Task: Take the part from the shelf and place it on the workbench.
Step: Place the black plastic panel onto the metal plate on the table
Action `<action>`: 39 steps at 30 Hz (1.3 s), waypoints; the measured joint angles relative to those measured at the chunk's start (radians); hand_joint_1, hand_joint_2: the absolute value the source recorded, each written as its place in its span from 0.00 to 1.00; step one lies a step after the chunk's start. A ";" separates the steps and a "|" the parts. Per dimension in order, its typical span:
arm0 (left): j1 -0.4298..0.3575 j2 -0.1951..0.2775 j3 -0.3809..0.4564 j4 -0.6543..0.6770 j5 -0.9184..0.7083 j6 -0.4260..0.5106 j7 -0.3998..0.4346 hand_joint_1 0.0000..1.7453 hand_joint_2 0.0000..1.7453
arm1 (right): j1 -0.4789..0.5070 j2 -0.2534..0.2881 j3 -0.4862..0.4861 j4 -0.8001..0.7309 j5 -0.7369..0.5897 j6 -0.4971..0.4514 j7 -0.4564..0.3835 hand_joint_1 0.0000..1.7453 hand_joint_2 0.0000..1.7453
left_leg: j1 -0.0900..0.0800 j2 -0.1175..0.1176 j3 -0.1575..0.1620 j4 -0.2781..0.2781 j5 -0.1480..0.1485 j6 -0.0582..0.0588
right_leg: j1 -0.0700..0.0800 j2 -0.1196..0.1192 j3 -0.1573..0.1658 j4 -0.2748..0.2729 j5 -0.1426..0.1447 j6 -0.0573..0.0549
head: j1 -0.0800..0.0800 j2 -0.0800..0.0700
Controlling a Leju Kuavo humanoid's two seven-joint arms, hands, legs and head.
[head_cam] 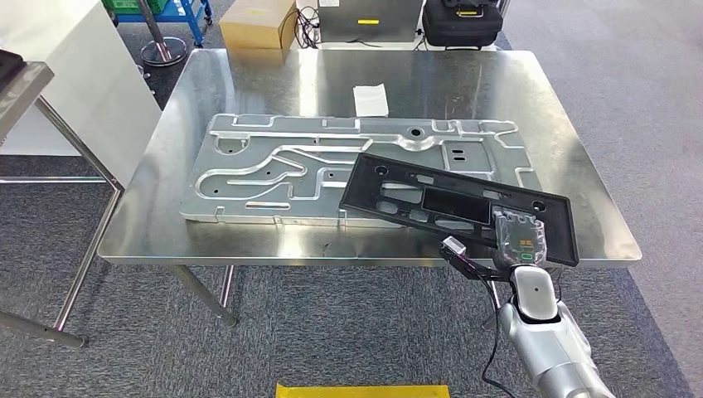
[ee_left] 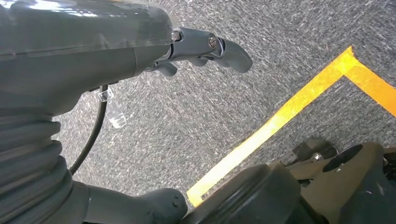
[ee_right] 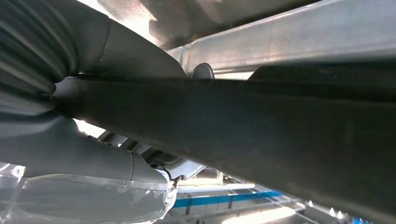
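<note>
Item for your record: black part [head_cam: 448,203], flat rectangular frame with cut-outs, matte. It lies tilted over the steel bench [head_cam: 332,75] and silver plate [head_cam: 282,162], its near edge clamped in the right robot hand [head_cam: 520,239]. The left robot hand [ee_left: 205,49] hangs loosely curled, holding nothing. No legible writing.

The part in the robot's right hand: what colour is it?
Black. The part shows best in the head view, partly overlapping a silver metal plate on the workbench.
</note>
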 joint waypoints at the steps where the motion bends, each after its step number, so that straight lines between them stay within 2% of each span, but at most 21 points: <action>1: 0.000 0.001 0.002 0.000 0.000 0.001 -0.001 0.00 1.00 | 0.005 0.001 0.000 -0.004 -0.003 -0.012 -0.006 1.00 1.00 | 0.000 0.000 0.000 0.000 0.000 0.000 | 0.000 0.000 0.000 0.000 0.000 0.000 | 0.000 0.000; 5: 0.001 0.002 0.004 0.000 -0.001 0.006 -0.004 0.00 1.00 | 0.044 0.005 0.000 -0.065 -0.017 -0.032 -0.027 1.00 1.00 | 0.000 0.000 0.000 0.000 0.000 0.000 | 0.000 0.000 0.000 0.000 0.000 0.000 | 0.000 0.000; 12: 0.003 0.003 0.006 0.000 0.000 0.013 -0.016 0.00 1.00 | 0.100 0.006 0.000 -0.270 -0.038 -0.063 -0.071 1.00 1.00 | 0.000 0.000 -0.001 0.000 0.000 0.000 | 0.000 0.000 -0.002 0.000 0.000 0.000 | 0.000 0.000; 16: 0.004 0.003 0.014 0.000 0.007 0.016 -0.017 0.00 1.00 | 0.115 -0.012 0.014 -0.451 -0.056 0.008 -0.091 1.00 1.00 | 0.000 0.001 -0.002 0.000 0.000 0.000 | 0.000 0.001 -0.003 0.001 0.000 0.000 | 0.000 0.000; 20: 0.006 0.003 0.022 0.000 0.009 0.016 -0.017 0.00 1.00 | 0.114 -0.036 0.028 -0.550 -0.065 0.037 -0.092 1.00 1.00 | 0.000 0.000 -0.002 0.000 0.000 0.000 | 0.000 0.001 -0.003 0.001 0.000 0.000 | 0.000 0.000; 28: 0.006 0.003 0.029 0.000 0.010 0.016 -0.016 0.00 1.00 | 0.115 -0.053 0.043 -0.605 -0.065 0.044 -0.095 1.00 1.00 | 0.000 0.001 -0.002 0.000 0.000 0.000 | 0.000 0.001 -0.003 0.000 0.000 0.000 | 0.000 0.000; 31: 0.006 0.003 0.031 0.000 0.014 0.017 -0.011 0.00 1.00 | 0.104 -0.069 0.062 -0.610 -0.056 0.101 -0.106 1.00 1.00 | 0.000 0.001 -0.003 0.000 0.000 0.000 | 0.000 0.001 -0.003 0.000 0.000 0.000 | 0.000 0.000; 35: 0.005 0.002 0.037 0.000 0.019 0.016 -0.005 0.00 1.00 | 0.079 -0.074 0.126 -0.587 -0.025 0.186 -0.109 1.00 1.00 | 0.001 0.001 -0.003 0.000 0.000 0.000 | 0.000 0.001 -0.003 0.000 0.000 0.000 | 0.000 0.000; 39: 0.004 0.002 0.044 0.000 0.026 0.004 -0.012 0.00 1.00 | 0.074 -0.050 0.221 -0.506 -0.010 0.192 -0.084 1.00 1.00 | 0.001 0.000 -0.003 0.000 0.000 0.000 | 0.001 0.001 -0.003 0.001 0.000 0.000 | 0.000 0.000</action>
